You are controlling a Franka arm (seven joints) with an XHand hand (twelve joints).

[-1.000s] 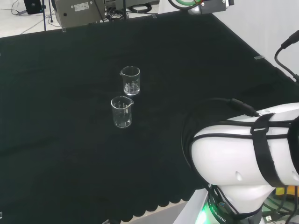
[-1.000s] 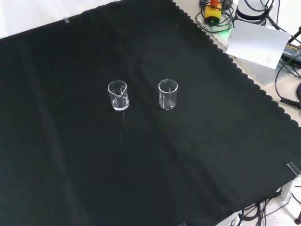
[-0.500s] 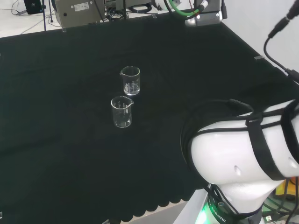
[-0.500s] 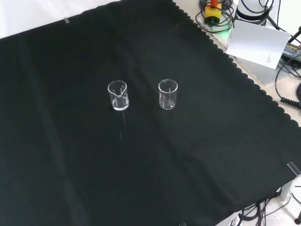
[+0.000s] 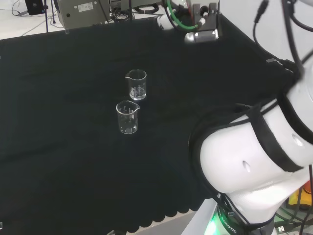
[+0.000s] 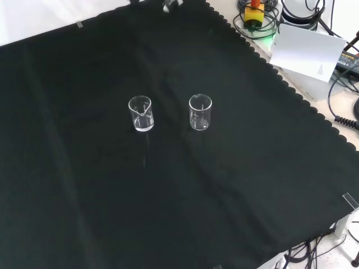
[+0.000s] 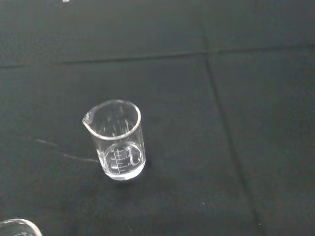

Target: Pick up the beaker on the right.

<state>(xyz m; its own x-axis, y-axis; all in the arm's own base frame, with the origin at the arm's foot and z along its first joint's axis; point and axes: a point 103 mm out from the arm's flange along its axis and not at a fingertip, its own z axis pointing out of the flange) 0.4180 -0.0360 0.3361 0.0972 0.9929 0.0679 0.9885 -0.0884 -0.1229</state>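
Two small clear glass beakers stand upright and close together near the middle of the black cloth. In the head view one beaker is farther off and the other beaker is nearer. In the front view they stand side by side, a left beaker and a right beaker. The wrist view looks down on one beaker with a spout and a little clear liquid in it, and the rim of the second beaker just shows at the picture's edge. The arm's end, with a green cable, hangs high over the far right of the cloth, well apart from both beakers.
The arm's big white links stand at the head view's right. Off the scalloped cloth edge in the front view lie a white box and cables. A grey machine stands beyond the cloth's far edge.
The arm's end has come down and to the left in the head view, toward the beakers, and the white links have swung. Both beakers stay where they were.
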